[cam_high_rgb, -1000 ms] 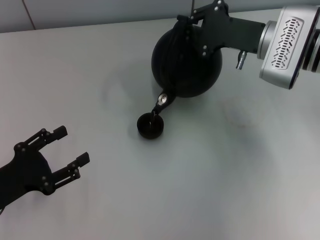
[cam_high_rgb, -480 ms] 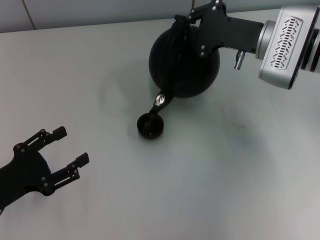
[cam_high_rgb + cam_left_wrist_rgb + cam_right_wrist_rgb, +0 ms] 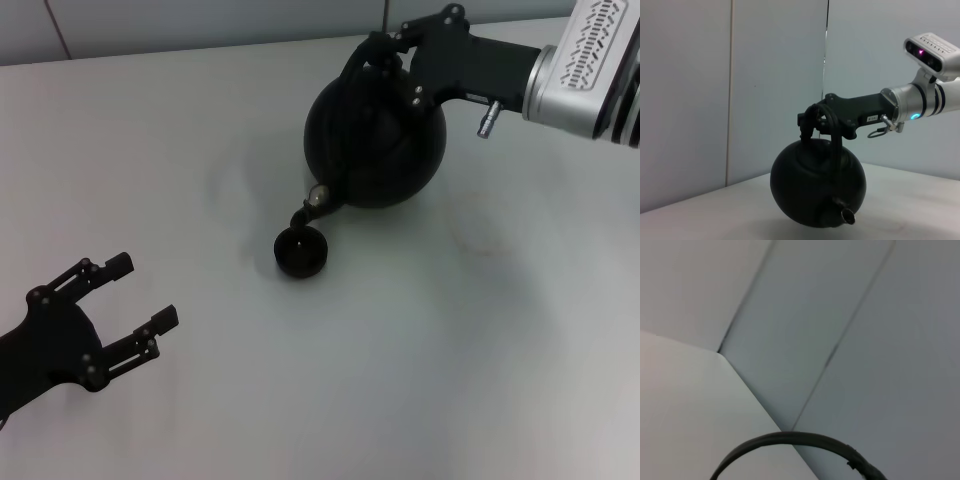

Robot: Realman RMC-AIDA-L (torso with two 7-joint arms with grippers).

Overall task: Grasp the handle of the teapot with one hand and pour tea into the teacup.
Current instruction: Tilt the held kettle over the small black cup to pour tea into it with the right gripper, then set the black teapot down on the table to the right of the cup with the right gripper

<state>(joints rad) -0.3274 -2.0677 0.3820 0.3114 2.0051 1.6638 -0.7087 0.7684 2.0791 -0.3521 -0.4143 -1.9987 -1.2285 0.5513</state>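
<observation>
Head view: since half a second ago, right gripper drawn slightly toward 3 o'clock, clenched on the handle; teapot tipped less. Matte black, round, held off the table, spout low at 7 o'clock just over the teacup. Left gripper released, idle at 8 o'clock.
</observation>
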